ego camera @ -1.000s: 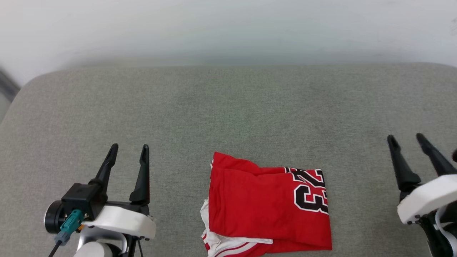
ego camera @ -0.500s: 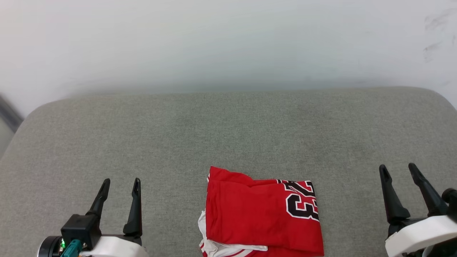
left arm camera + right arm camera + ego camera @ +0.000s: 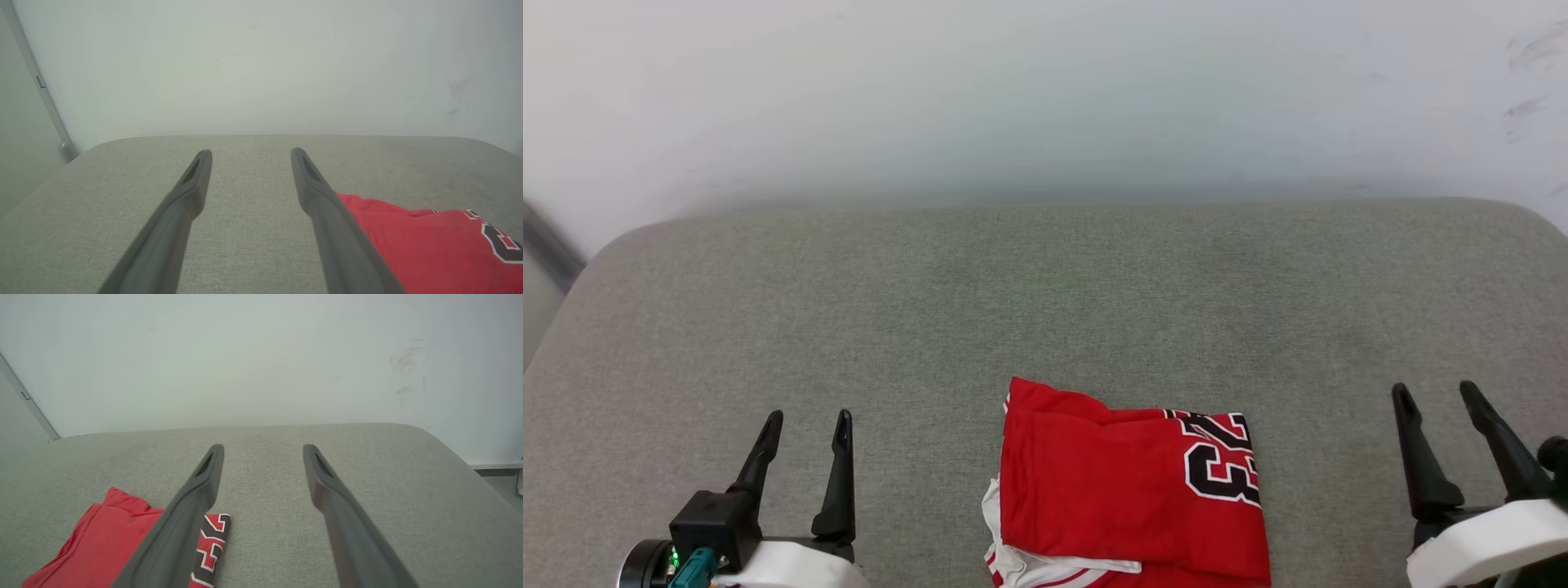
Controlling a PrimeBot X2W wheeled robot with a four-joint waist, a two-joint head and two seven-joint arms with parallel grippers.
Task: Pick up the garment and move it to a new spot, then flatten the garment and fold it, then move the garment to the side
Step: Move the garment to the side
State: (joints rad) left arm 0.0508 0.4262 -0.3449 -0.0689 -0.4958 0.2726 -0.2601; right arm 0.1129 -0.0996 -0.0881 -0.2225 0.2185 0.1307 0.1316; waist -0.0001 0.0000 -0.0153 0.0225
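Note:
The garment (image 3: 1127, 490) lies folded into a red rectangle near the front middle of the grey cushion, with black "23" lettering at its right end and white striped trim poking out at the lower left. My left gripper (image 3: 806, 419) hangs open well to its left, nothing between its fingers. My right gripper (image 3: 1436, 393) hangs open well to its right, also empty. In the left wrist view the garment (image 3: 425, 245) lies right of my open left gripper (image 3: 250, 152). In the right wrist view the garment (image 3: 102, 539) lies at the lower left of my open right gripper (image 3: 263, 447).
The grey cushion (image 3: 1045, 310) has rounded far corners and ends at a pale wall (image 3: 1045, 98). A grey strip (image 3: 547, 245) runs down the wall at the far left. Floor and a baseboard (image 3: 496, 467) show past the cushion's right edge.
The head camera has tilted, so the whole picture sits lower than a second ago. Both grippers stay open and the garment lies as before.

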